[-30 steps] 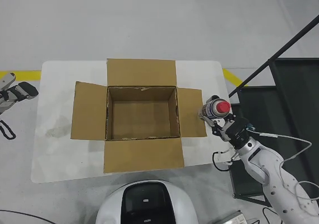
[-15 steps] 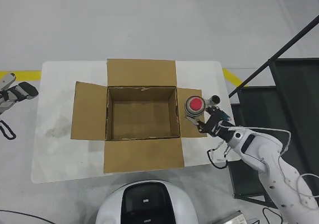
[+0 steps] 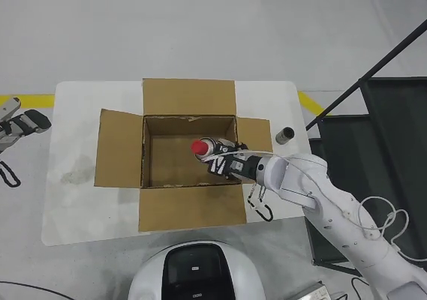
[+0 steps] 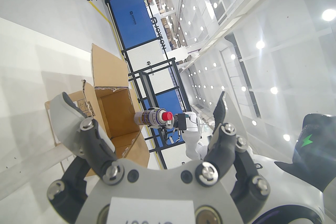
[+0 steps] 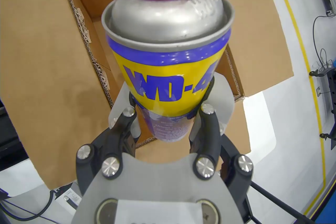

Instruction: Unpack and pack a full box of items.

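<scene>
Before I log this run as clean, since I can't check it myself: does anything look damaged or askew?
Minor things only. The box has ragged, torn cardboard at a rim corner. The can in the right gripper is tilted over the box, not upright. A faint stain marks the table beside it.

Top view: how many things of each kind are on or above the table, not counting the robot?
Cardboard box: 1
Spray can: 1
Small dark cylinder: 1
Total: 3
</scene>
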